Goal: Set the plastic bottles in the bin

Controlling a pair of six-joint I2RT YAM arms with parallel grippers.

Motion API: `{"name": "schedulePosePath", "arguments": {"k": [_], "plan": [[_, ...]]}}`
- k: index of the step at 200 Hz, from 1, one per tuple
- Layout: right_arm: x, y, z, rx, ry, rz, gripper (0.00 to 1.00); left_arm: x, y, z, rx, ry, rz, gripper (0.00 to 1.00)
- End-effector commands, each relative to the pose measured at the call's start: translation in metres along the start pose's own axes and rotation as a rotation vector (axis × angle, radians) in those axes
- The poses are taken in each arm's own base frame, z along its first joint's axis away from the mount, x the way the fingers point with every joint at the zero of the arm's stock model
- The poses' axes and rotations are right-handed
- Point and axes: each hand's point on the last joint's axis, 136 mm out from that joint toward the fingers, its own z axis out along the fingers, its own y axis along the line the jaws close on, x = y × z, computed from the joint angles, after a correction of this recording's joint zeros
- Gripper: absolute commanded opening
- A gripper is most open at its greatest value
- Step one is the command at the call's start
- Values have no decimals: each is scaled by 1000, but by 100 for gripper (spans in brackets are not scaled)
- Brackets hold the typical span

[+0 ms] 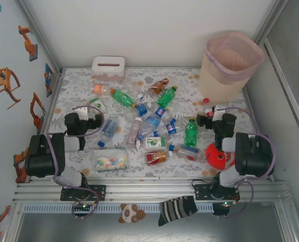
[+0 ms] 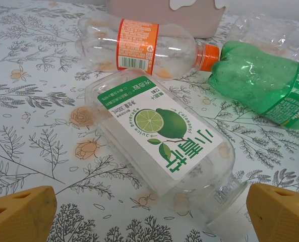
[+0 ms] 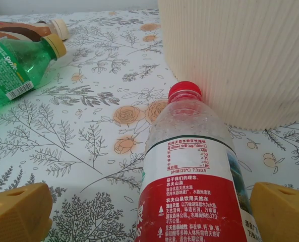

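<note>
Left gripper (image 2: pixel 149 214) agape — lime bottle (image 2: pixel 159 136) between; right gripper (image 3: pixel 149 212) agape — red-capped bottle (image 3: pixel 189 166) beside bin (image 3: pixel 240 55).

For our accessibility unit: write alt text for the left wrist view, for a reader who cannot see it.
A clear bottle with a lime label lies on the floral table, cap end between open yellow fingers. Behind lie an orange-labelled clear bottle and a green bottle.

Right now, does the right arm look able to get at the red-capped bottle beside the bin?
Probably yes: the red-capped bottle lies between the right arm's open fingers with nothing over it; the bin stands beyond its cap.
</note>
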Motion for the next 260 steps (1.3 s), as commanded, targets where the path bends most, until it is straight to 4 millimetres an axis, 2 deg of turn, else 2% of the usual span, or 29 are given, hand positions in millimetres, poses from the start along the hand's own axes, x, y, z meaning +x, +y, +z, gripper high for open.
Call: {"name": "schedulePosePath", "arguments": {"k": [1,232,260], "plan": [[-13,1,1,-10,-43,-28,99,-11,-1,-2,12,-41,25,96],[-13,-1,1,-1,-44,-26,99,-12,7,-1,-28,-40,2,96],[-23,-3,-5,27,-53,-22,96,-18,5,-5,-24,-31,9,96]]}}
